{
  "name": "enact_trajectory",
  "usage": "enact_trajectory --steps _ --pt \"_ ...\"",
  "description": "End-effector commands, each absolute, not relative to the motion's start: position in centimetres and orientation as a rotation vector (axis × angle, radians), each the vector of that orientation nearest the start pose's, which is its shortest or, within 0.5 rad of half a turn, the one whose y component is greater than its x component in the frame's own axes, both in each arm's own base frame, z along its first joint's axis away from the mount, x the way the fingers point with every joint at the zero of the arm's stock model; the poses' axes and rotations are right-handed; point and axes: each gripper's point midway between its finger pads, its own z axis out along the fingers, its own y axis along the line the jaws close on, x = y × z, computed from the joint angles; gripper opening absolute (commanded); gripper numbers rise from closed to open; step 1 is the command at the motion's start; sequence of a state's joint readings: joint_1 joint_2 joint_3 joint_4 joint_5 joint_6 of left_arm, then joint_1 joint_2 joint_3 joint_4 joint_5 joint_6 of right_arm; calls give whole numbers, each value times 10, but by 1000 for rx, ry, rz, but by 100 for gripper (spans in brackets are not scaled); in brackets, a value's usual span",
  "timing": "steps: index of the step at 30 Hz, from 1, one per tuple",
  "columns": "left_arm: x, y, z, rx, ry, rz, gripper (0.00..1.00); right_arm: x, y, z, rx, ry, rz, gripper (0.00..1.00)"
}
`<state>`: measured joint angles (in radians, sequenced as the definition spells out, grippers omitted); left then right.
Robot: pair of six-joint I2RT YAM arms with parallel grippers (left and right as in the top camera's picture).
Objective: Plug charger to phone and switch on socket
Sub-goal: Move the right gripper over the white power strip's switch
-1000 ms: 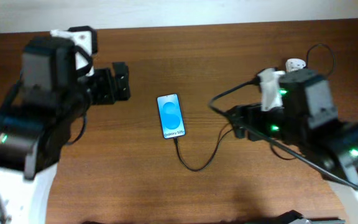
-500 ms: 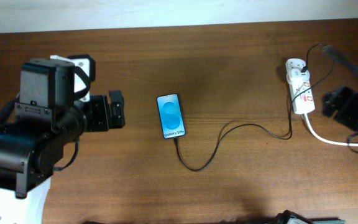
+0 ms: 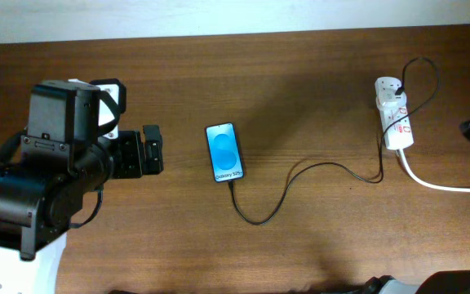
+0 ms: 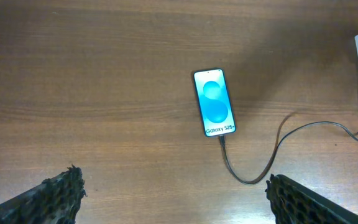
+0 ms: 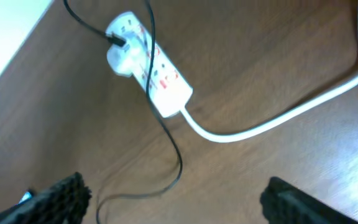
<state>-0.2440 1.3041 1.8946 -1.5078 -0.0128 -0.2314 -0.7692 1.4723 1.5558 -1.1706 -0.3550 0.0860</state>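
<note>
Surface: brown wood-grain table (image 3: pixel 300 73), with a pale wall strip (image 3: pixel 219 16) along its far edge. Slim rectangular phone (image 3: pixel 224 153), blue screen lit and face up, lay near the table's middle. Thin black charger cable (image 3: pixel 284 192) met the phone's lower edge, looped, and ran right to a white plug (image 3: pixel 399 88) seated in the small white power strip (image 3: pixel 393 114) with red markings; switch position unreadable. Thick white cord (image 3: pixel 439 184) trailed off to the right. Left gripper (image 3: pixel 153 150) hovered left of the phone, jaws spread and empty. Right gripper (image 5: pixel 176 199) hung at the table's right edge, beside the strip, jaws likewise parted, grasping nothing.
</note>
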Motion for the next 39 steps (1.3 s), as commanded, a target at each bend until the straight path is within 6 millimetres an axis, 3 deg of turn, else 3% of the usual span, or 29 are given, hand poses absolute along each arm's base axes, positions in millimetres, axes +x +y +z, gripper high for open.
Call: enact_trajectory --steps 1,5,10,14,24,29,32,39 --pt "262 -61 363 14 2484 -170 99 308 -203 255 896 2320 263 98" --pt "262 -61 363 14 2484 -170 99 331 -226 242 913 2282 250 99" --pt "262 -61 363 14 2484 -170 99 351 -246 185 1012 2340 319 99" --pt "262 -61 363 14 2484 -170 99 365 -258 154 1066 2344 351 99" --pt "262 -61 363 14 2484 -170 99 369 -280 147 1070 2327 220 98" --pt "262 -61 363 14 2484 -170 99 373 -277 120 1084 2369 234 99" --pt "262 -61 363 14 2484 -170 99 386 -269 93 1067 2417 265 99" --pt "262 -61 363 14 2484 -170 99 417 -251 66 945 2493 147 99"
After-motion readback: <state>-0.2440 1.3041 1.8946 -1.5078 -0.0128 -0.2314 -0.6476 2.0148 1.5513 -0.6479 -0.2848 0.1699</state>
